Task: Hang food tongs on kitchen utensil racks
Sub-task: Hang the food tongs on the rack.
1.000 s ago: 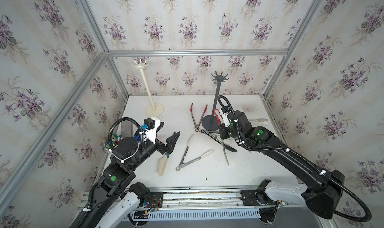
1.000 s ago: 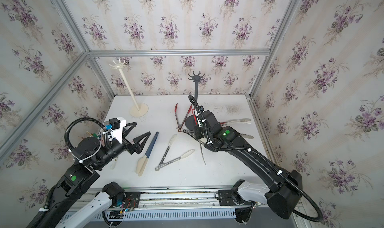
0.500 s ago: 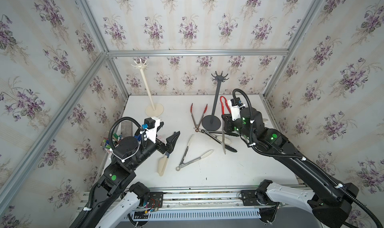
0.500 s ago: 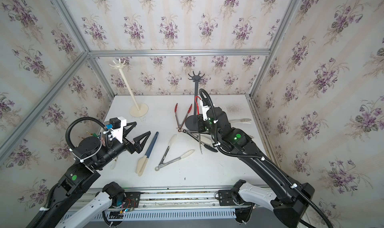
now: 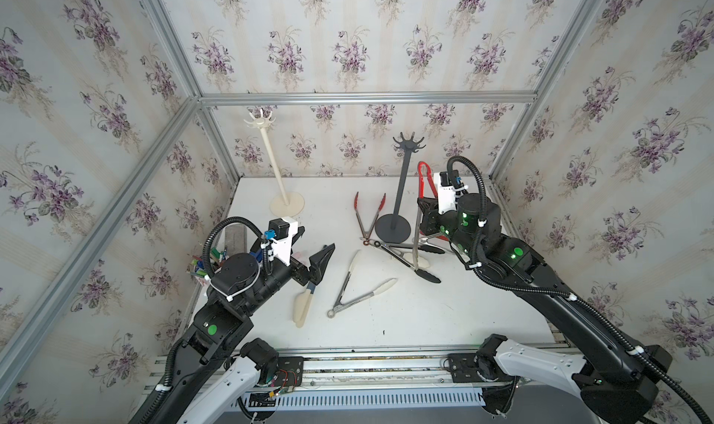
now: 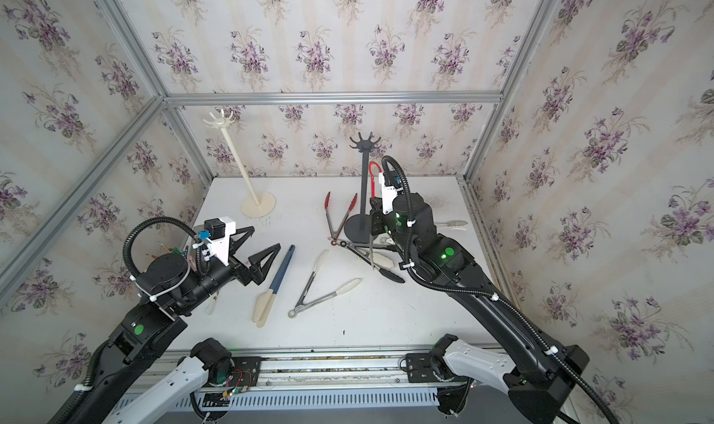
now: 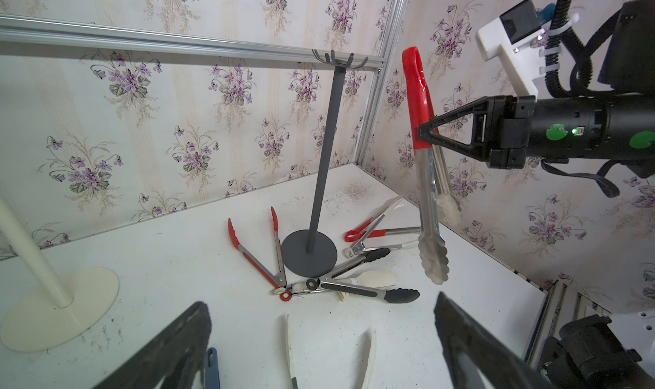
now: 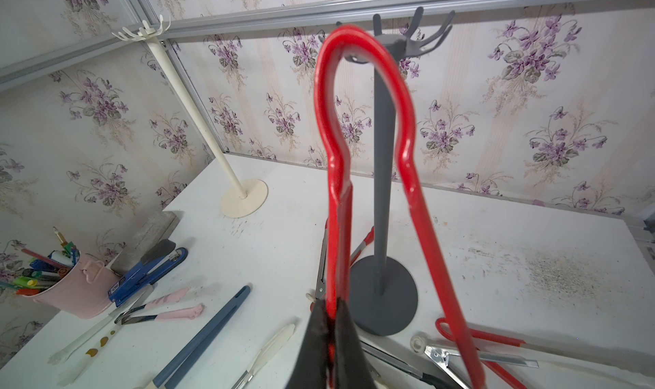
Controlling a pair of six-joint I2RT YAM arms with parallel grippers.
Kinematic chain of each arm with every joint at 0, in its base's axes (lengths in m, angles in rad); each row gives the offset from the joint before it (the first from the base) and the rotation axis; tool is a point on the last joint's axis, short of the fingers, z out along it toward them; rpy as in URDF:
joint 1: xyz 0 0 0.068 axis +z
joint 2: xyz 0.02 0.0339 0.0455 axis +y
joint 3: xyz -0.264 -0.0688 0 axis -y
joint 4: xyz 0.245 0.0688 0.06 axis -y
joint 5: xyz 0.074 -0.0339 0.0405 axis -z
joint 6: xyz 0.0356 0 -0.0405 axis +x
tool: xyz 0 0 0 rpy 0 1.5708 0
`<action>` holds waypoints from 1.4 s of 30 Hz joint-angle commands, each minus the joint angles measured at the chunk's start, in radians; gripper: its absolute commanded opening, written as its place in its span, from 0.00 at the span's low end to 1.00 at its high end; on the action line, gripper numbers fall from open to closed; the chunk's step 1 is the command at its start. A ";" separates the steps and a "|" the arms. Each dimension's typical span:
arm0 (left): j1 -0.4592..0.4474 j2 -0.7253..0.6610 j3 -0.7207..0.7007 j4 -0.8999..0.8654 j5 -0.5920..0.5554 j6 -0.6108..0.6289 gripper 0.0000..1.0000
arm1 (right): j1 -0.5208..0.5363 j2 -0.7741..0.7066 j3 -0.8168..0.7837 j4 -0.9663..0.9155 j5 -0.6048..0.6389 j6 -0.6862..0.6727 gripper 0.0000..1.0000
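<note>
Right wrist view is showing my right gripper (image 8: pixel 329 316) pinching shut on one arm of the red-handled steel tongs (image 8: pixel 335 178), just where the red sleeve ends. A second ago this hand was low beside the disc base. Now I am holding the tongs upright in the air, looped end up and scalloped tips hanging clear of the white tabletop (image 5: pixel 425 317). I judge the pick done and the hanging still to do. The loop is standing beside the pole of the dark grey utensil rack (image 5: pixel 402 186), near its crown of upturned hooks but not yet over any of them.

My left gripper (image 6: pixel 266 237) is waiting unmoved above the front left of the tabletop, its jaws wide apart and empty.

Further out, the cream-white utensil rack (image 5: pixel 274 163) is standing bare near the back left corner. Red-tipped steel tongs (image 5: pixel 360 217) and black-tipped steel tongs (image 5: pixel 427 276) are lying by the grey base. Cream-tipped steel tongs (image 5: pixel 380 288) and a blue-handled cream spatula (image 6: pixel 277 277) are lying nearer the middle. A pink cup of pens (image 8: pixel 81 291) is sitting at the left edge. Floral wallpaper panels in an aluminium frame are closing in the sides.
</note>
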 commanded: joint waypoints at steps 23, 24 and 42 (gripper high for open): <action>0.000 -0.012 -0.008 0.034 -0.011 -0.007 0.99 | -0.083 0.127 0.088 0.116 -0.067 -0.017 0.00; 0.000 -0.012 -0.009 0.034 -0.012 -0.006 0.99 | -0.086 0.130 0.090 0.116 -0.071 -0.017 0.00; 0.000 0.002 -0.013 0.034 -0.017 0.005 0.99 | -0.130 0.182 0.106 0.130 -0.122 -0.005 0.00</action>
